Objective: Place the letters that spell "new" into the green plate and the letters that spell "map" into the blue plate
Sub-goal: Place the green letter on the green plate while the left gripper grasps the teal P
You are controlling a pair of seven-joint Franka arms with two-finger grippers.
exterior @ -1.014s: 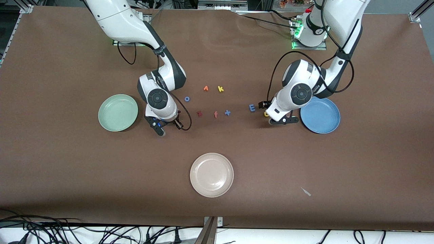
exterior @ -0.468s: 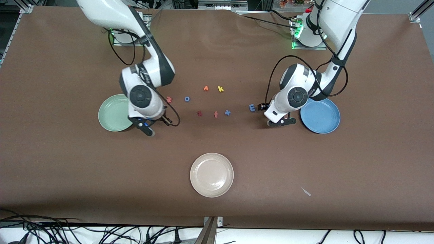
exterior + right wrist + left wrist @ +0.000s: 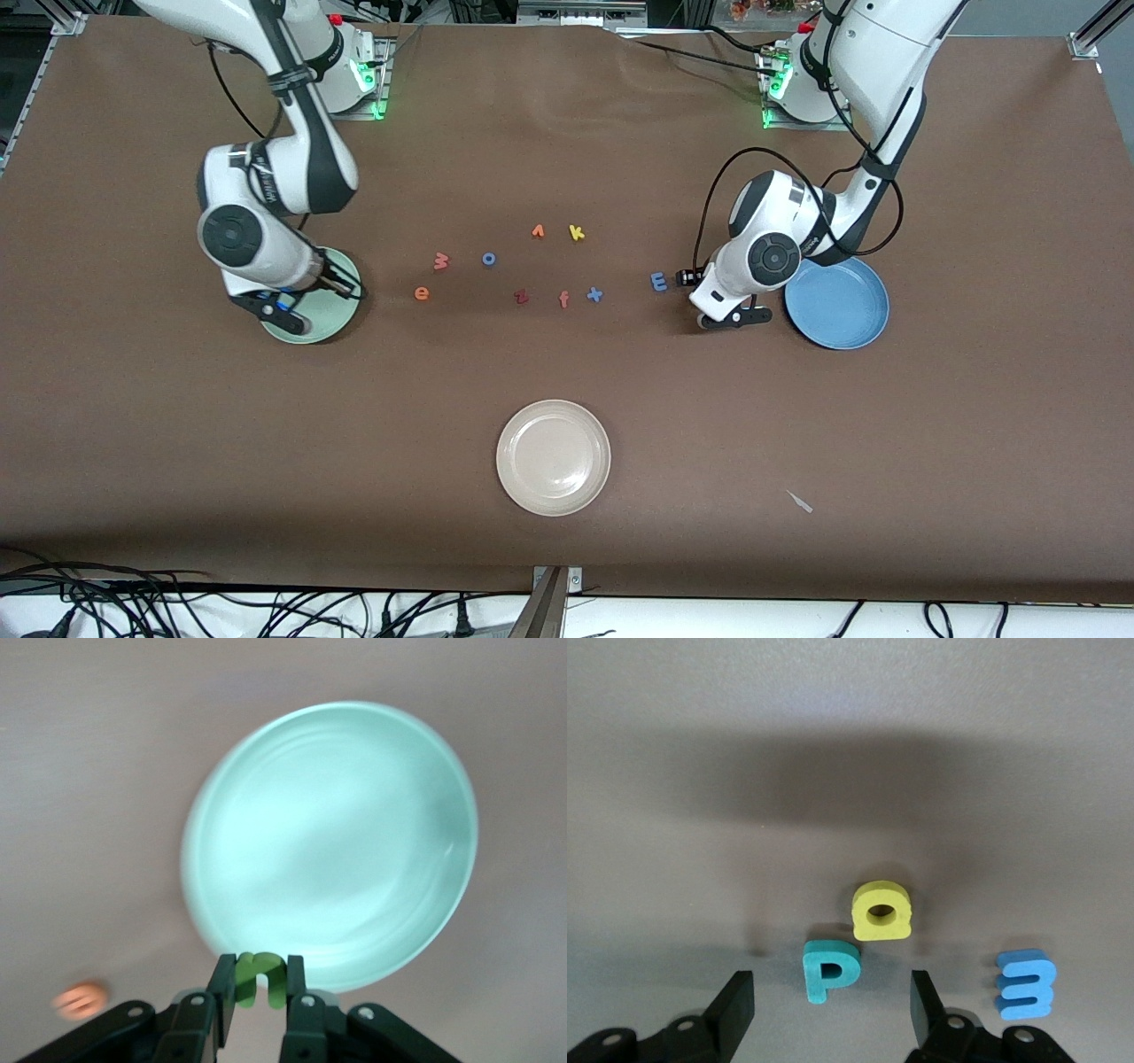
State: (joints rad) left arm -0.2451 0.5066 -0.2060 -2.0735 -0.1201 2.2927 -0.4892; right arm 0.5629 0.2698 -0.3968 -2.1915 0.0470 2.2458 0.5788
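Observation:
My right gripper [image 3: 258, 970] is shut on the green "n" [image 3: 251, 990] and hangs over the rim of the green plate [image 3: 337, 842], which lies at the right arm's end [image 3: 335, 312]. The orange "e" [image 3: 422, 293] and red-pink "w" [image 3: 441, 260] lie on the table beside that plate. My left gripper [image 3: 830, 1005] is open low over the table next to the blue plate [image 3: 837, 303]. The teal "p" [image 3: 830, 968] lies just ahead of its fingertips, between them. The yellow "a" [image 3: 881, 911] touches the "p", and the blue "m" [image 3: 1026, 984] lies outside one finger [image 3: 658, 282].
In the middle of the table lie a blue "o" [image 3: 489, 259], a dark red "z" [image 3: 521, 297], an orange "f" [image 3: 563, 299], a blue "x" [image 3: 594, 294], a yellow "k" [image 3: 577, 233] and a small orange piece [image 3: 538, 231]. A cream plate [image 3: 554, 457] sits nearer the front camera.
The right arm has swung from beside the loose letters to over the green plate, uncovering the "e" and "w". The left arm shifted slightly and now hides the yellow "a" in the front view.

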